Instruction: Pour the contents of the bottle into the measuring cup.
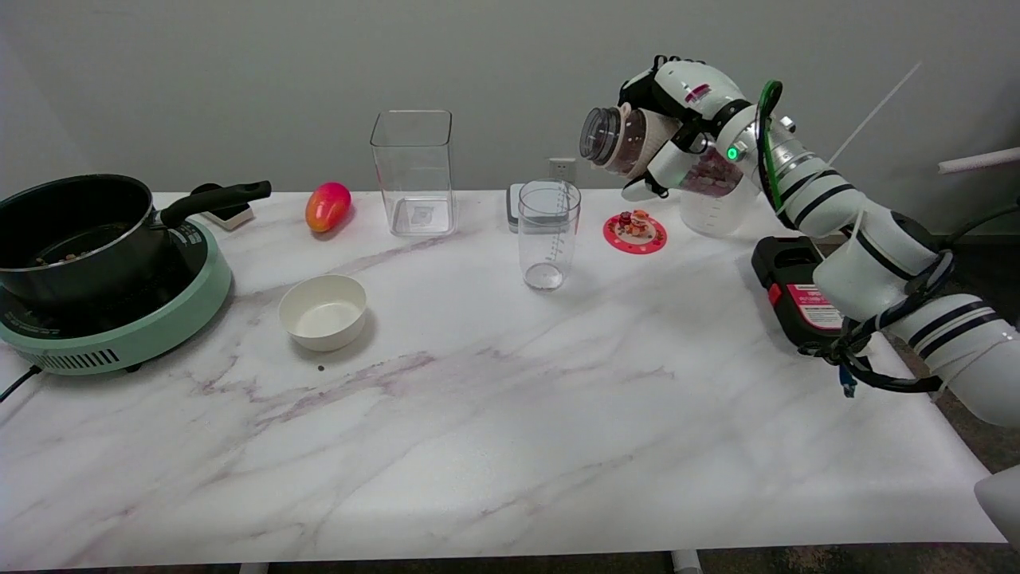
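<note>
The right hand [677,119] is up in the air above the far right part of the tabletop [510,446]. Its fingers are wrapped around a clear bottle [617,142], so it has a firm hold of it. The bottle is tipped on its side, with its open mouth pointing to the left. There is something dark and reddish inside it, but what it is cannot be told.

The measuring cup [548,235] is a tall clear cup with marks up its side. It stands upright on the tabletop, a little past the middle toward the far edge. It is lower than the bottle and off to the left of it. The bottle's mouth is not over the cup.

Just right of the cup lies a round pink coaster [635,233] with a small toy on it. Behind the arm stands another clear cup [713,209]. A black and red box [797,295] lies at the right edge.

A tall clear square tub [413,171] stands near the far edge, with a red and yellow mango [327,206] to its left. A small white bowl [323,312] sits left of the middle. At the left edge, a black pot [76,227] sits on a green cooker [119,319].
</note>
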